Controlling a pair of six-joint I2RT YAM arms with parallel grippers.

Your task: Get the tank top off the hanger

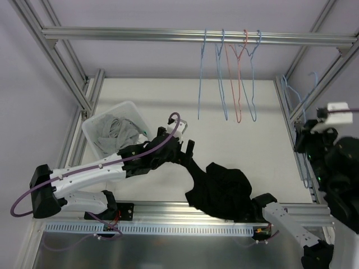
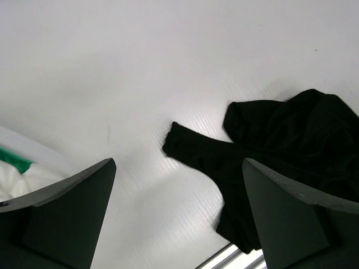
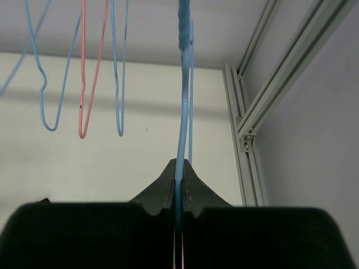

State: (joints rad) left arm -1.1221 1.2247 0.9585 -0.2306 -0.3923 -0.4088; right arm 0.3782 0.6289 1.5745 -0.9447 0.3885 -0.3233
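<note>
The black tank top (image 1: 224,190) lies crumpled on the white table near the front edge, with no hanger in it. It also shows in the left wrist view (image 2: 291,140), one strap stretched out to the left. My left gripper (image 1: 185,147) hovers open and empty just left of that strap; in the wrist view (image 2: 178,168) the strap's end shows between the jaws. My right gripper (image 1: 305,143) is at the right edge, shut on a thin blue hanger (image 3: 182,112) that rises from between its closed jaws (image 3: 179,168). The blue hanger (image 1: 297,106) is bare.
A white basket (image 1: 92,134) holding grey clothes stands at the left, beside my left arm. Several empty blue hangers and one red hanger (image 1: 238,84) hang from the aluminium rail (image 1: 140,35) at the back. Frame posts (image 3: 252,112) line both sides.
</note>
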